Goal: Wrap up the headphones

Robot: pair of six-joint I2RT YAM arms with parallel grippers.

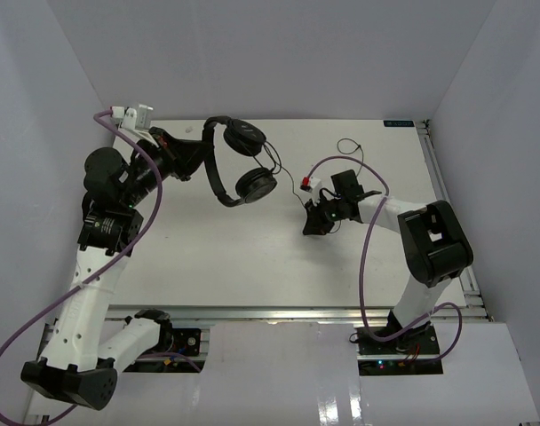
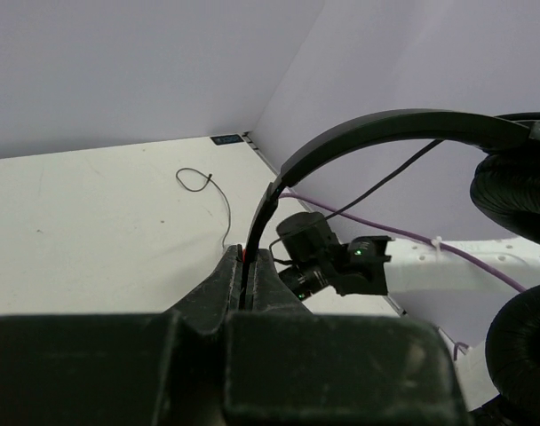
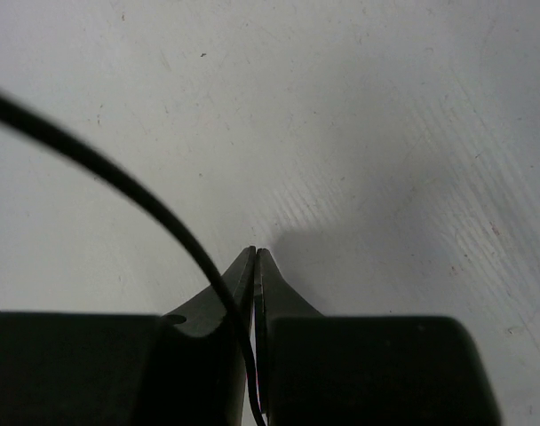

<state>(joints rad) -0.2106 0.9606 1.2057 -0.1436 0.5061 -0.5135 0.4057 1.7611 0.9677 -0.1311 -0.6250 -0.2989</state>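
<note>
The black headphones (image 1: pixel 239 164) hang lifted above the table at the back left, with both ear cups (image 1: pixel 255 185) free. My left gripper (image 1: pixel 202 153) is shut on the thin headband (image 2: pixel 385 124), pinched between the jaws at their tips (image 2: pixel 248 264). The ear cups show at the right edge of the left wrist view (image 2: pixel 519 186). The thin black cord (image 1: pixel 289 176) runs from the cups to my right gripper (image 1: pixel 314 220), which is shut on it low over the table. In the right wrist view the cord (image 3: pixel 119 182) enters the closed jaws (image 3: pixel 255 256).
The cord's loose end lies in a small loop (image 1: pixel 345 146) on the white table (image 1: pixel 252 257) at the back right, also seen in the left wrist view (image 2: pixel 194 182). Purple arm cables (image 1: pixel 368 257) hang by both arms. White walls close in the table.
</note>
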